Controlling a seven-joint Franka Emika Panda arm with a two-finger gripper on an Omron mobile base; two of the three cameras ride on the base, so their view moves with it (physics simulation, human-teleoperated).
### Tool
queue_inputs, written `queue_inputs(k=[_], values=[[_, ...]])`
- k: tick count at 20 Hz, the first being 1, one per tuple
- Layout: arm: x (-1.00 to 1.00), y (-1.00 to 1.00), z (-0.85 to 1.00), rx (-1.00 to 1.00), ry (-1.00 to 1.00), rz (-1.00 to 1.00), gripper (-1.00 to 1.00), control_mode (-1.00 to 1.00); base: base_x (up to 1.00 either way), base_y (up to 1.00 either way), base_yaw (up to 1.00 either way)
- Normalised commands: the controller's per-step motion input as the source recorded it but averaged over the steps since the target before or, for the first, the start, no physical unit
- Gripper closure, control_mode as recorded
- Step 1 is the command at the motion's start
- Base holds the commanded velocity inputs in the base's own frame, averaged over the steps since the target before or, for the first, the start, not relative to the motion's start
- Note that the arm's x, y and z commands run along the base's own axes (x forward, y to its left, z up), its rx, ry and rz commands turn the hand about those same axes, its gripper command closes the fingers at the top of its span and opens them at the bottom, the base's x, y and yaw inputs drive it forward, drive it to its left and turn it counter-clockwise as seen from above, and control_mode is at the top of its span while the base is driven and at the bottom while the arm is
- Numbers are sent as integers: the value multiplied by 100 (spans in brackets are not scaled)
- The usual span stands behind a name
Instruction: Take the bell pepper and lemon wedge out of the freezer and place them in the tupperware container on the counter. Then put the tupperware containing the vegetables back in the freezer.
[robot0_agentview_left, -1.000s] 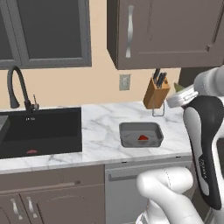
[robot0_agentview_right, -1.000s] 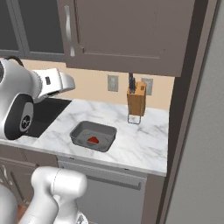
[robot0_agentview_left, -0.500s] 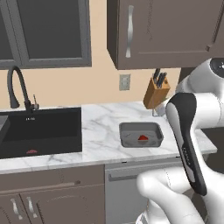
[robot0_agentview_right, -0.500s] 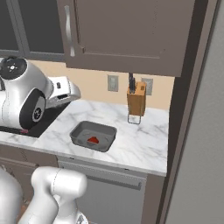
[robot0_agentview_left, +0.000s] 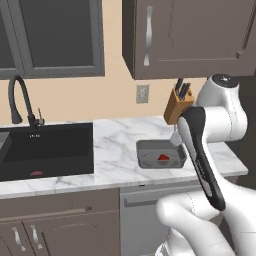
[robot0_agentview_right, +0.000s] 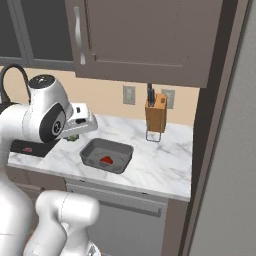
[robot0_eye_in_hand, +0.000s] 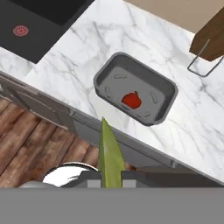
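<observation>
While poised over the front edge of the white, grey-veined counter (robot0_eye_in_hand: 131, 39), grips the lemon wedge (robot0_eye_in_hand: 109, 151) with the gripper (robot0_agentview_right: 74, 135) closed almost all the way, fingers pinched tight against the slim yellow-green piece. Looking down along the hand, shows that wedge rising as a narrow pale green blade from the bottom, its tip just short of the counter's edge, with brown wood flooring (robot0_eye_in_hand: 39, 135) and the grey front of a dishwasher (robot0_eye_in_hand: 52, 109) underneath. Just beyond the tip, on the marble, finds the tupperware container (robot0_eye_in_hand: 162, 85), a shallow grey tray with rounded corners, lying flat and apart from the wedge. Inside the tray, near its middle, places the bell pepper (robot0_eye_in_hand: 131, 100), small, glossy and red, resting on the tray floor. To one side of the tray, takes in a black sink (robot0_agentview_left: 47, 150) with a dark curved faucet (robot0_agentview_left: 17, 97) behind it. To the other side, against the beige wall, notes a wooden knife block (robot0_agentview_right: 156, 114) with dark handles, well apart from the tray, and a wall outlet (robot0_agentview_right: 129, 94) beside it. Above, brown-grey wall cabinets (robot0_agentview_right: 145, 40) with long silver handles. At the far right of the right base view, catches the broad, flat, light-grey face of the freezer (robot0_agentview_right: 230, 165). From that same side, has the white hand high above the counter, out by its front edge.
</observation>
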Motion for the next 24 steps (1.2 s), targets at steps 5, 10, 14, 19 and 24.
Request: queue_inputs(k=[5, 10, 14, 19, 24], values=[[26, 0, -44, 0, 31, 0, 100, -100, 0, 0, 0], [37, 0, -42, 0, 14, 0, 100, -100, 0, 0, 0], [50, 0, -46, 0, 7, 0, 100, -100, 0, 0, 0], [48, 0, -52, 0, 0, 0, 100, -100, 0, 0, 0], [46, 0, -36, 0, 0, 2, 100, -100, 0, 0, 0]])
